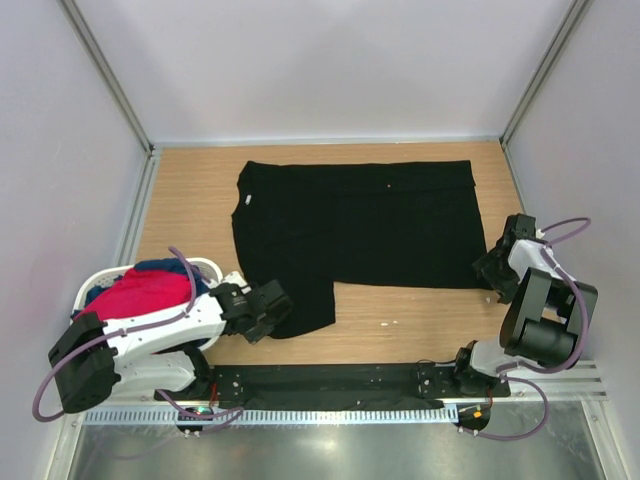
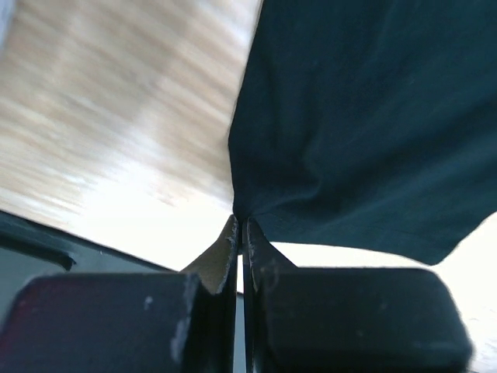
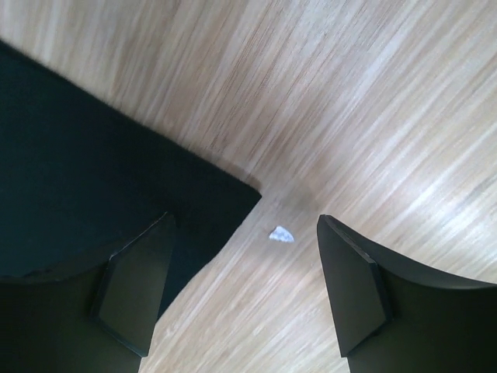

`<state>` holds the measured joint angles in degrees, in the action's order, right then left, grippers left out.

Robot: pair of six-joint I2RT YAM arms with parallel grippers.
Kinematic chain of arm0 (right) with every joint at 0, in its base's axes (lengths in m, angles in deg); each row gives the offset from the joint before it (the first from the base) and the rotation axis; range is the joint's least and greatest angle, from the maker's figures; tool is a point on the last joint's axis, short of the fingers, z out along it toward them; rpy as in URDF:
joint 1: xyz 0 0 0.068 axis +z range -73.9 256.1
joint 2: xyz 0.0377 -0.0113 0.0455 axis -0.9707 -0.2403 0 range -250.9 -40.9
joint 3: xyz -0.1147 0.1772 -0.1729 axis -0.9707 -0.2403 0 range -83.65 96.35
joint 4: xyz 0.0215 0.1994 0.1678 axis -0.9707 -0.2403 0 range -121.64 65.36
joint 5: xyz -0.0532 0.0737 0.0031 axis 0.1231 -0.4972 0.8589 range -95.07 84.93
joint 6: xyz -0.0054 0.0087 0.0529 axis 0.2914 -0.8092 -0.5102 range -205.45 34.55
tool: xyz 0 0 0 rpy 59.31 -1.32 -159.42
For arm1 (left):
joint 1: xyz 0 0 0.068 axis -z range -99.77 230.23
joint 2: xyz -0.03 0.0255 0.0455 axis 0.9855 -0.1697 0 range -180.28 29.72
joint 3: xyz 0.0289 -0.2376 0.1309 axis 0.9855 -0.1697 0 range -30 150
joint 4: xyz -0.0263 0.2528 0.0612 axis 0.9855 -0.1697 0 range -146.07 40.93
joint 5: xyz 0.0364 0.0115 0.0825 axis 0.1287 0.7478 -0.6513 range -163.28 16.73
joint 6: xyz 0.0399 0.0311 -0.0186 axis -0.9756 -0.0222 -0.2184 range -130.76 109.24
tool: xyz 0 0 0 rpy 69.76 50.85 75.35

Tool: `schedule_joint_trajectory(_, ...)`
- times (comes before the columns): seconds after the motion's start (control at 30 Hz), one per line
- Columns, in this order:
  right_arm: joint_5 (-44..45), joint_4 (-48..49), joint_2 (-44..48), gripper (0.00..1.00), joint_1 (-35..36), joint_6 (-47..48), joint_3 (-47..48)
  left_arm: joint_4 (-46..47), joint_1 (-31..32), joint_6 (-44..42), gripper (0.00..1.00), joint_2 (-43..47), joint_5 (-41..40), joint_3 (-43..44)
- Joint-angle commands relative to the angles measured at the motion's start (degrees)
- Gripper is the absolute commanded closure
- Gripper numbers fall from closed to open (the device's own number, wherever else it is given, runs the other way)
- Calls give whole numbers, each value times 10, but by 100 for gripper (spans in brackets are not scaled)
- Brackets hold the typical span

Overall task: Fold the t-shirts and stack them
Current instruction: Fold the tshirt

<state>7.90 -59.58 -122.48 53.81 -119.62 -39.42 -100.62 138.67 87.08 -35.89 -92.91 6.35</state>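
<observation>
At the near left we are pinching the near left corner of the black t-shirt [image 2: 365, 116] with our left gripper [image 2: 241, 225], jaws pressed together on a small peak of cloth that is rising to the fingertips. Just to its left, the white basket [image 1: 95, 285] is holding a red shirt [image 1: 145, 295] with a blue shirt [image 1: 160, 268] showing behind it.

At the near right we are holding our right gripper [image 3: 245, 219] with its jaws standing apart over the shirt's near right corner. One finger is hanging above the black cloth and the other above bare wood, with nothing gripped. A tiny white scrap [image 3: 281, 234] is lying on the table [image 1: 200, 190] between them, just beside the corner.

Farther out, the black shirt is lying spread flat across the middle of the table, its small white label [image 1: 247, 203] sitting at the left edge.
</observation>
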Motion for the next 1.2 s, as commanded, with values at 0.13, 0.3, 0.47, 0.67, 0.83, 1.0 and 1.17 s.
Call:
schedule_joint_trajectory(0.13, 38, 35, -28, 21, -7, -11, 17, 6, -79, -94, 100, 25, -6, 7)
schedule_joint_trajectory(0.3, 88, 35, -39, 20, -11, -5, 22, 5, -87, -122, 100, 7, 2, 9)
schedule_joint_trajectory(0.47, 107, 51, -17, 21, -23, 0, 22, -50, -88, -144, 100, -16, -13, 58)
schedule_joint_trajectory(0.67, 77, 71, -22, 27, -28, -14, 24, -25, -87, -126, 100, -15, 6, 68)
schedule_joint_trajectory(0.83, 20, 115, -4, 35, -28, -50, -7, -18, -83, -120, 100, -44, 3, 101)
schedule_joint_trajectory(1.0, 8, 141, 22, 37, -28, -51, -27, -29, -82, -135, 100, -49, -6, 107)
schedule_joint_trajectory(1.17, 1, 138, 6, 44, -29, -48, -31, -14, -82, -119, 100, -32, 11, 84)
